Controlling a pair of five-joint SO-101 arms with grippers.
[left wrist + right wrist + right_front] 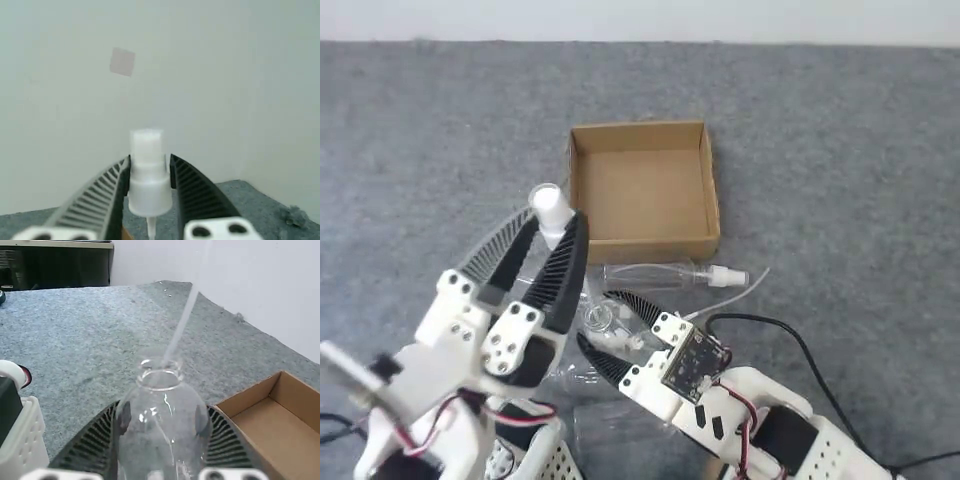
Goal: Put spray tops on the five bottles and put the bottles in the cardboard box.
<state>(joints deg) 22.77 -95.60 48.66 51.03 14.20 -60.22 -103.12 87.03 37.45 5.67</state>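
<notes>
My left gripper (555, 225) (148, 165) is shut on a white spray top (548, 205) (148, 172), held upright in the air in front of the cardboard box (640, 128). The top's thin dip tube (181, 322) slants down to the open neck of a clear bottle (599, 319) (160, 425). My right gripper (597, 318) (162, 420) is shut on that bottle and holds it upright. A second clear bottle (650, 275), with a spray top on it, lies on the mat just in front of the box.
The open box (240, 402) has nothing in it. The arm bases are white and slotted. More clear bottles (582, 378) lie between the arms. A black cable (800, 350) trails on the grey mat at the right.
</notes>
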